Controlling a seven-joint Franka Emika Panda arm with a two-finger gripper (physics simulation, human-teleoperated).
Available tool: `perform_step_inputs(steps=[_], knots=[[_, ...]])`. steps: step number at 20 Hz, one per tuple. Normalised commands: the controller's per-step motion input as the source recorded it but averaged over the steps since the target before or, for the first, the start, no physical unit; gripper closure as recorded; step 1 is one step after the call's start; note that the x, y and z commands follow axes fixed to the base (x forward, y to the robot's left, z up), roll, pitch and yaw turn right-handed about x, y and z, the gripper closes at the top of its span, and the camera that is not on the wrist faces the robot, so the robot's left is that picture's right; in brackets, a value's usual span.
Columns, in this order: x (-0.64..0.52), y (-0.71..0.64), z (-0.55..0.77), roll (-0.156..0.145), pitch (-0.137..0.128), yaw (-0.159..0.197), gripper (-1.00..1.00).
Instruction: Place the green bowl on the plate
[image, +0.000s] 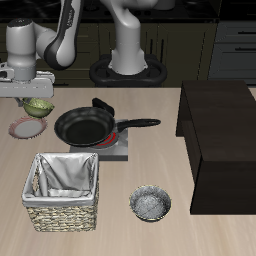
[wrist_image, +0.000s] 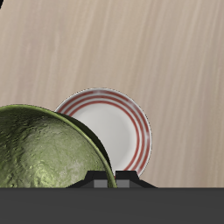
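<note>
The two-finger gripper (image: 36, 100), clamped on the small olive-green bowl (wrist_image: 44, 149), hangs just beside and above the red-rimmed white plate (wrist_image: 114, 122), not yet centred.

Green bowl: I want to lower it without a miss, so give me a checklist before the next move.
1. Green bowl held at the tool: ok, it hangs at the tool, off the table.
2. Plate bare: ok.
3. Bowl centred over plate: not ok, offset in the wrist view.
4. Frying pan apart from the plate: ok.
5. Fingers' hold on the rim: cannot tell.
</note>
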Motion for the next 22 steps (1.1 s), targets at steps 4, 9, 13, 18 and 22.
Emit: perform_step_inputs(steps=[4, 9, 13, 18, 22], knots=[[0.1, 0.03, -0.19, -0.012, 0.024, 0.033, 1.0], [0.2, -0.06, -0.25, -0.067, 0.073, -0.006, 1.0], [0.24, -0.04, -0.24, -0.051, 0.093, 0.001, -1.0], [-0.05, 0.0, 0.01, -0.04, -0.028, -0.001, -1.0], [-0.04, 0.08, 0.05, 0.015, -0.02, 0.016, -1.0]])
